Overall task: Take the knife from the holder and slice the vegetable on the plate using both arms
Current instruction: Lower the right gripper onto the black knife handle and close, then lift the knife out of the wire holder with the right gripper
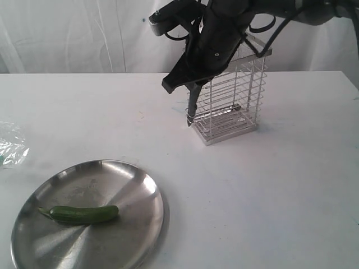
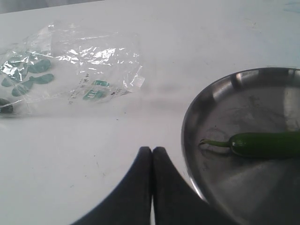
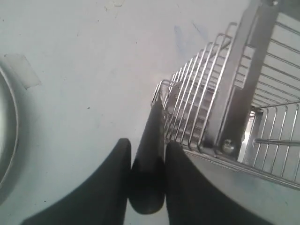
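Black knife handle is clamped between your right gripper's fingers. Blade hangs down outside the holder, just beside its wire wall, tip near the holder's base. Your left gripper is pressed closed on nothing, just beside the plate rim. Vegetable lies on the plate, stem pointing away from the holder.

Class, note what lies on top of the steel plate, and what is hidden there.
Only one uncut green vegetable lies on the plate. The patch of plate under it is covered, and the plate's lowest rim is cut off in the exterior view.
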### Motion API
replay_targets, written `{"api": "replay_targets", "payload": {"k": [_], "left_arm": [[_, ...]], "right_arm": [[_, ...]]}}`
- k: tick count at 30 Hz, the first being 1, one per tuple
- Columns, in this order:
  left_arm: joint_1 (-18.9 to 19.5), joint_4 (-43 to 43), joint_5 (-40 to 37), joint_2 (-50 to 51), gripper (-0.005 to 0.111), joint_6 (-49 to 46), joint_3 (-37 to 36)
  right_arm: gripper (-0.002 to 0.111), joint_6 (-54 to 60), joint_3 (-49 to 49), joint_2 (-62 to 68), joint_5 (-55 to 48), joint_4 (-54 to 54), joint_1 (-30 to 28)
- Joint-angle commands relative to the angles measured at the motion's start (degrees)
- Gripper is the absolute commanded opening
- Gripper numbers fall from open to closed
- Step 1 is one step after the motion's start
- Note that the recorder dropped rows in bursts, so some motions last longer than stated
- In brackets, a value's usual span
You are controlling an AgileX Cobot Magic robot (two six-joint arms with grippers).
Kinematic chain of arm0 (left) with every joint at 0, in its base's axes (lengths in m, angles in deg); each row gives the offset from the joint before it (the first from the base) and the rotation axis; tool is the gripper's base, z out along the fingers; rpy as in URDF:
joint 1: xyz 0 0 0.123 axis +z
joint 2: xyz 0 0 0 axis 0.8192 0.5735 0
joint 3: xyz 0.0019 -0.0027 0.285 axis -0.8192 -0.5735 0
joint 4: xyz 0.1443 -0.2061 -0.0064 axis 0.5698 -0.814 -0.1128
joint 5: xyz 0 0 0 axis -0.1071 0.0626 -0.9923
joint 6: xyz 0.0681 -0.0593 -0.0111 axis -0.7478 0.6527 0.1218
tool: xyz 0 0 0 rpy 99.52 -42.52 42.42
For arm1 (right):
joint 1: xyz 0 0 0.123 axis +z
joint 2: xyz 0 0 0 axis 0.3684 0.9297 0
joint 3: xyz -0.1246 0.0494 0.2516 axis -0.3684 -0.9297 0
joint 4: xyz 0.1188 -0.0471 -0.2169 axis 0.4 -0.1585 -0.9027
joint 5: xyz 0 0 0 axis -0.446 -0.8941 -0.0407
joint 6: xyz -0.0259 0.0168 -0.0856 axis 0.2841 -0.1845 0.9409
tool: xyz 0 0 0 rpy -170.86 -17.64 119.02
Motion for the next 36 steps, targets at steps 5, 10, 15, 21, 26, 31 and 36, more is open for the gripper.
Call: {"api": "replay_targets", "payload": {"k": [5, 10, 15, 21, 26, 31, 36], "left_arm": [[-0.4, -0.1, 0.0, -0.3, 0.0, 0.5, -0.2], [-0.4, -0.1, 0.0, -0.3, 0.0, 0.5, -0.2], [-0.4, -0.1, 0.0, -0.3, 0.0, 0.5, -0.2], [-0.4, -0.1, 0.0, -0.3, 0.0, 0.5, -0.2], [-0.4, -0.1, 0.0, -0.3, 0.0, 0.5, -0.2], [-0.4, -0.1, 0.0, -0.3, 0.0, 0.5, -0.2], [-0.4, -0.1, 0.0, -0.3, 0.0, 0.5, -0.2]], "right_arm": [[0.002, -5.3, 0.7, -4.3, -2.3, 0.9, -0.1], [0.002, -6.7, 0.7, -5.2, -3.5, 0.9, -0.1], [0.002, -8.1, 0.7, -7.6, -4.9, 0.9, -0.1], [0.002, -8.3, 0.3, -13.0, -6.6, 0.7, -0.1], [0.002, -8.3, -1.4, -17.6, -7.8, 0.7, -0.1], [0.002, -9.5, -2.8, -21.9, -9.1, 1.8, 0.1], [0.002, -9.1, -7.8, -28.1, -6.5, 6.8, 1.0]]}}
